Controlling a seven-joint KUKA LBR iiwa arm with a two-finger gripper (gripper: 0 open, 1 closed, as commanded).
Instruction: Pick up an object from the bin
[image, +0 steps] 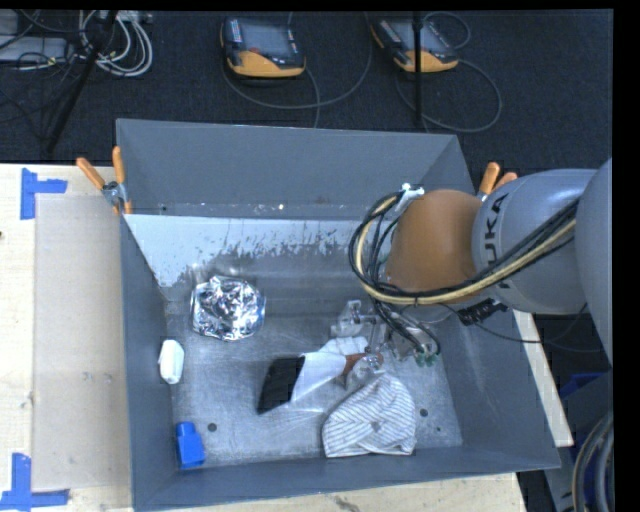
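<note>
One arm (540, 245) angled down, end effector (366, 356) over striped cloth (375, 422).

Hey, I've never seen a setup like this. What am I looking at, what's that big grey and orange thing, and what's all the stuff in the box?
This is one camera's picture, looking down from above into a grey metal bin. The big grey shape coming in from the right is a robot arm. The orange cover and the looping cables are parts of it. At its end is the gripper, the part meant to pick one thing out. It is low in the bin, over a white sheet and just above a striped cloth. Also on the bin floor are a foil ball, a white piece, a blue block and a black thing beside the sheet. I cannot tell whether anything is held.
</note>
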